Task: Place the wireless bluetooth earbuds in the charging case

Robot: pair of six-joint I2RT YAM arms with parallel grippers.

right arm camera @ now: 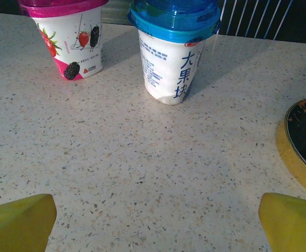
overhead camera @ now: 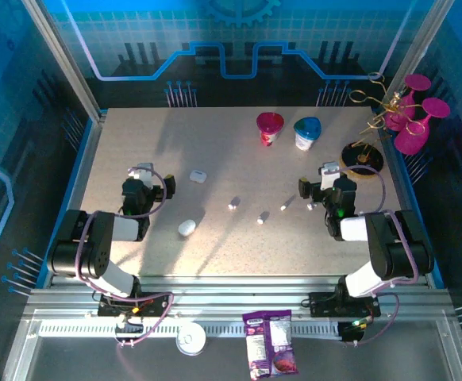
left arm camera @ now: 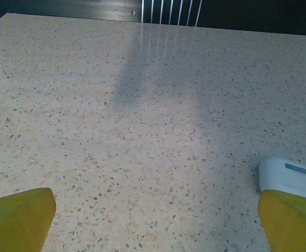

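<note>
Several tiny white earbuds [overhead camera: 262, 217] lie loose in a row across the table's middle, from the leftmost one [overhead camera: 232, 204] to the rightmost one [overhead camera: 311, 205]. A white charging case [overhead camera: 198, 176] rests at centre left, and a second pebble-shaped case [overhead camera: 186, 228] lies nearer the front. My left gripper [overhead camera: 144, 171] stands open over bare table just left of the first case. That case's corner [left arm camera: 289, 176] shows beside my right yellow fingertip [left arm camera: 292, 223]. My right gripper [overhead camera: 326, 171] is open and empty, just right of the earbuds, with bare table between its fingertips [right arm camera: 16, 223].
A pink-lidded yogurt cup [right arm camera: 69, 39] and a blue-lidded one [right arm camera: 174, 52] stand ahead of the right gripper. A black, gold-rimmed stand base [right arm camera: 300, 142] lies to its right, carrying pink glasses [overhead camera: 410, 111]. A snack bag [overhead camera: 271, 341] and a white lid [overhead camera: 190, 339] lie on the front rail.
</note>
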